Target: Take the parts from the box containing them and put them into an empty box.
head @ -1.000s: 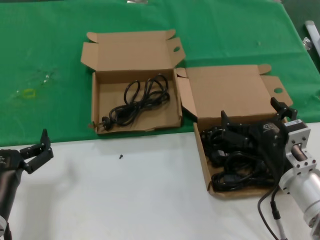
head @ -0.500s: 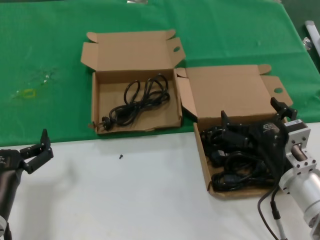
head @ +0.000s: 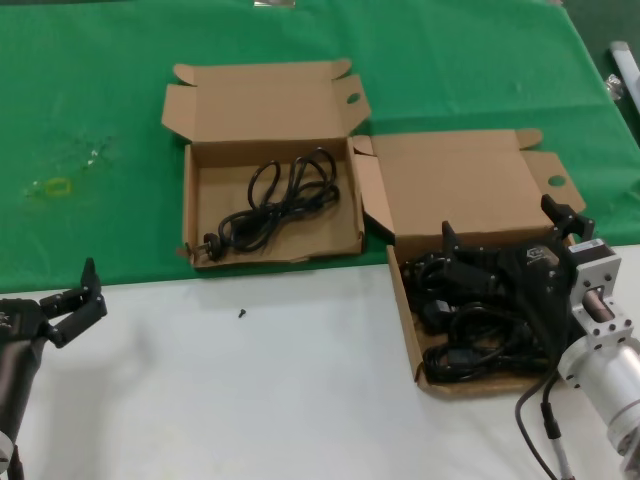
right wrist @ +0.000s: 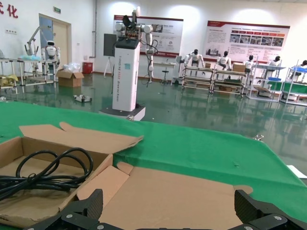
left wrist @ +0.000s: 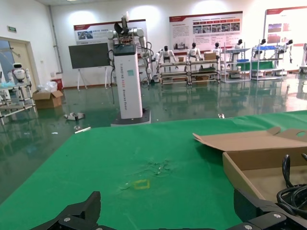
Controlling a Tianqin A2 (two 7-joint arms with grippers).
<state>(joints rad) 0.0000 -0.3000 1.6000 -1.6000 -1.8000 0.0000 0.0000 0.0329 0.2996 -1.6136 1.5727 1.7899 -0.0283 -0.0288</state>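
The straight-walled box (head: 404,318) at the right holds a pile of black power cords (head: 470,322). My right gripper (head: 506,232) hovers open just over that pile, and nothing shows between its fingers. In the right wrist view that gripper (right wrist: 169,212) frames the box's raised lid (right wrist: 182,191). The ragged-fronted box (head: 190,205) sits to the left on the green cloth with one coiled cord (head: 275,205) inside; the right wrist view also catches this cord (right wrist: 43,172). My left gripper (head: 78,305) waits open over the white table at the near left, empty (left wrist: 168,213).
A small black screw (head: 241,313) lies on the white table (head: 260,400) between the boxes and me. A yellow tape mark (head: 57,186) sits on the green cloth (head: 100,90) at the far left. Both lids stand open behind their boxes.
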